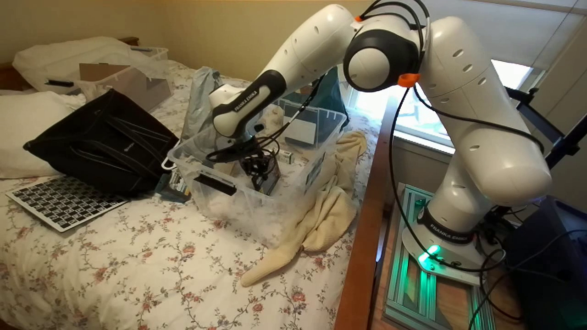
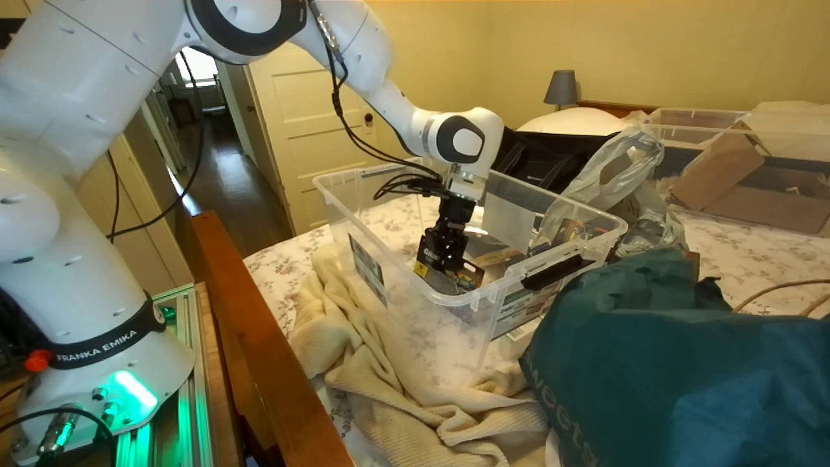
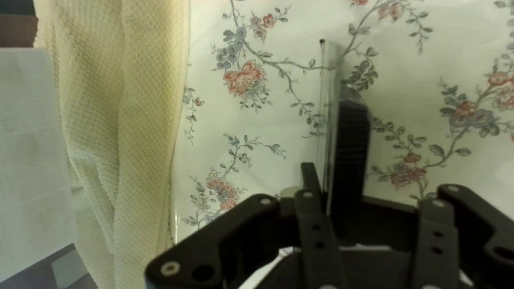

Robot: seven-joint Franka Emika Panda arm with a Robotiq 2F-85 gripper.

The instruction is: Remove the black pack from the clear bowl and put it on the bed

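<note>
1. At left in an exterior view, the bed (image 1: pixel 151 261): the likely set-down place.
2. Right of that, the clear bowl (image 1: pixel 238 211), with the black pack (image 3: pixel 351 144) inside.
3. Within it, the gripper (image 3: pixel 372 196) straddles the pack; shadow hides one contact, so I cannot tell whether it grips. Lifting the pack out seems the step in hand.
4. Next: lift past the rim.

Looks like a home here, a bedroom, no less: shows a wide bed (image 1: pixel 169 256) under a flowered cover (image 1: pixel 206 298), white pillows (image 1: pixel 27 133), a grey-shaded lamp (image 2: pixel 561 89), a window (image 1: pixel 416 121) with its blind (image 1: pixel 518 41) partway down, and there, a panelled door (image 2: pixel 305 146) beside a hallway (image 2: pixel 237 181).
</note>
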